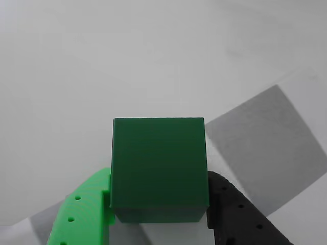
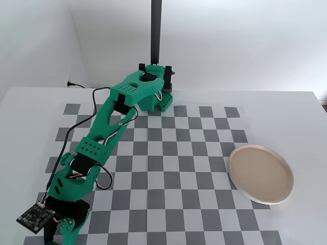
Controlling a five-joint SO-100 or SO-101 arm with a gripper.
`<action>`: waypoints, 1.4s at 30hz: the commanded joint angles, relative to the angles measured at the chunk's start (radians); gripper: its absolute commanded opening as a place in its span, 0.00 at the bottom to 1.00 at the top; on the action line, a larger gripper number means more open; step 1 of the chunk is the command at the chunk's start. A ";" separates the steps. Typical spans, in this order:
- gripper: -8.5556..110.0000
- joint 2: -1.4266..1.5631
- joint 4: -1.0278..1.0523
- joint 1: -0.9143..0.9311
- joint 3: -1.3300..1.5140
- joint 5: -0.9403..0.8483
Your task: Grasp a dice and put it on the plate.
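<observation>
- While the wrist view is looking down past the jaws, the dark green dice [image 1: 159,168] is sitting squarely between them, with the bright green finger [image 1: 84,214] against its left side and the black finger [image 1: 235,214] against its right side (no gap is showing on either side), so the jaws are gripping the dice.
- The gripper [image 1: 159,204] is filling the bottom of that view, and the dice is hiding most of the space between the fingers.
- Behind the dice, a pale surface and a few grey checkerboard squares [image 1: 265,148] are showing, blurred; whether the dice is resting on the bench or hanging above it cannot be told from here.
- In the fixed view, the green arm [image 2: 102,138] is stretching from its base at the far edge of the checkerboard mat [image 2: 168,168] down toward the near left corner, where the gripper [image 2: 65,224] is pointing downward; the dice itself is too hidden there to make out.
- The beige-pink plate [image 2: 261,173] is lying on the right side of the mat in the fixed view, well apart from the gripper, and nothing is lying on it.
- The white bench [image 2: 286,107] is carrying the mat, and a dark vertical pole [image 2: 156,30] is standing behind the arm's base.
</observation>
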 commanded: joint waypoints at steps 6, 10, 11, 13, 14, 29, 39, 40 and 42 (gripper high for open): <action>0.04 0.353 0.187 -0.107 -0.075 -0.040; 0.04 0.422 0.279 -0.144 -0.074 -0.043; 0.04 0.440 0.305 -0.153 -0.074 -0.043; 0.04 0.474 0.360 -0.170 -0.074 -0.046; 0.04 0.491 0.390 -0.179 -0.074 -0.049; 0.04 0.666 0.600 -0.342 -0.074 -0.055; 0.04 0.782 0.741 -0.522 -0.074 -0.020; 0.04 0.795 0.762 -0.540 -0.074 -0.017; 0.04 0.818 0.802 -0.583 -0.074 -0.008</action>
